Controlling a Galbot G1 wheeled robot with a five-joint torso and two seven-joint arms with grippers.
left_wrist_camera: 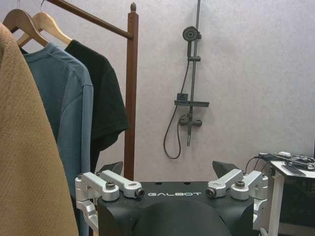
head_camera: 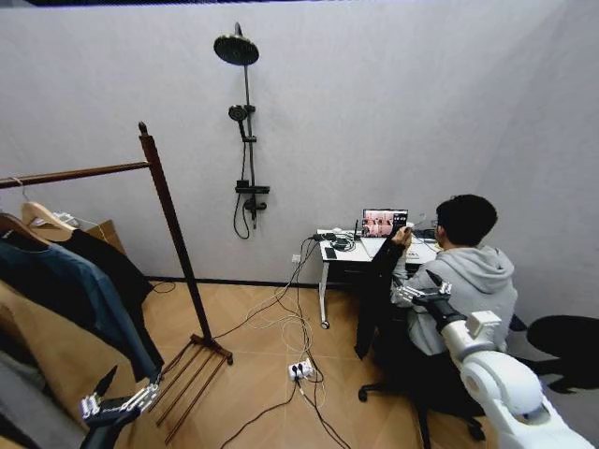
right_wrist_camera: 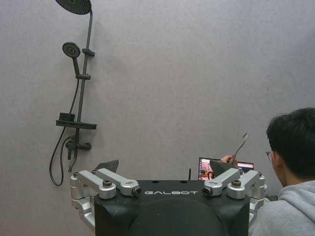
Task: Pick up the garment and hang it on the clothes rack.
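The garment (head_camera: 377,297), black soft cloth, hangs from the raised hand of a person seated at the right. Its metal hanger hook (right_wrist_camera: 240,143) sticks up above that hand. My right gripper (head_camera: 416,285) (right_wrist_camera: 165,167) is open, level with the garment and just right of it, not touching. The clothes rack (head_camera: 174,238) (left_wrist_camera: 130,88) is dark red-brown wood and stands at the left with its thin rail (head_camera: 75,174). My left gripper (head_camera: 126,388) (left_wrist_camera: 167,169) hangs open and low in front of the clothes on the rack.
A tan coat (left_wrist_camera: 24,147), a dark blue top (left_wrist_camera: 64,108) and a black tee (left_wrist_camera: 106,98) hang on the rail. A shower fitting (head_camera: 245,131) is on the back wall. A small desk (head_camera: 329,251) with a laptop stands by the person; cables and a power strip (head_camera: 300,369) lie on the floor.
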